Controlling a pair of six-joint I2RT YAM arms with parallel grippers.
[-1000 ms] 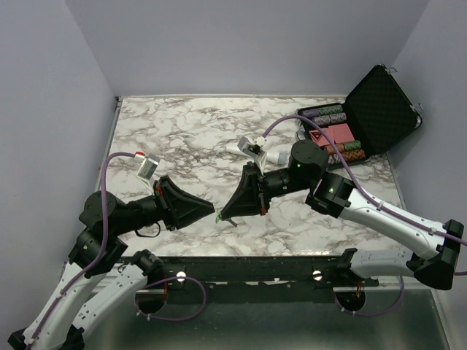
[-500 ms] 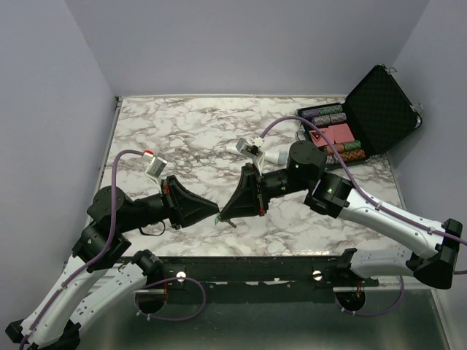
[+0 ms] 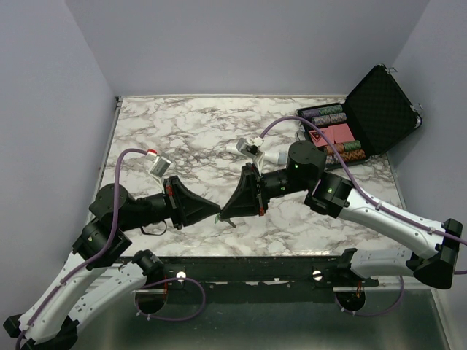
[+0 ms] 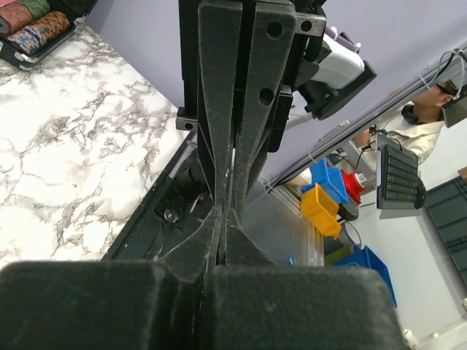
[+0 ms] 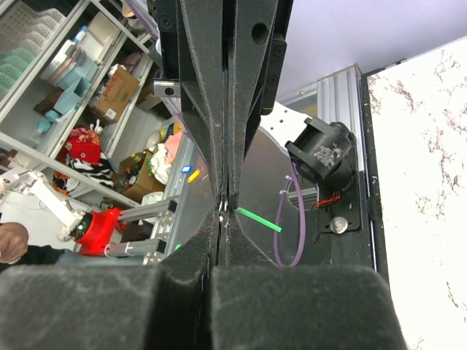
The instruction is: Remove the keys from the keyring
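Above the marble table's (image 3: pixel 182 131) front edge my two grippers meet tip to tip. My right gripper (image 3: pixel 224 214) (image 5: pixel 223 219) is shut on the keyring, whose metal ring (image 5: pixel 221 208) glints at its tips. The thin green fob (image 5: pixel 259 219) juts out sideways, edge-on. My left gripper (image 3: pixel 217 213) (image 4: pixel 223 213) is shut too, pinching at the same spot. Its fingers (image 5: pixel 208 109) come down from the top of the right wrist view, and the right fingers (image 4: pixel 219 109) do the same in the left wrist view. A thin grey sliver, apparently the key (image 3: pixel 232 222), hangs under the right tip.
An open black case (image 3: pixel 376 109) with rows of poker chips stands at the back right corner. A white cylindrical object (image 3: pixel 264 154) lies behind the right wrist. The table's metal front rail (image 3: pixel 241 266) runs just below the grippers.
My left arm has reached right until its tips met the right gripper's tips, and its jaws have closed there. The right arm has held still.
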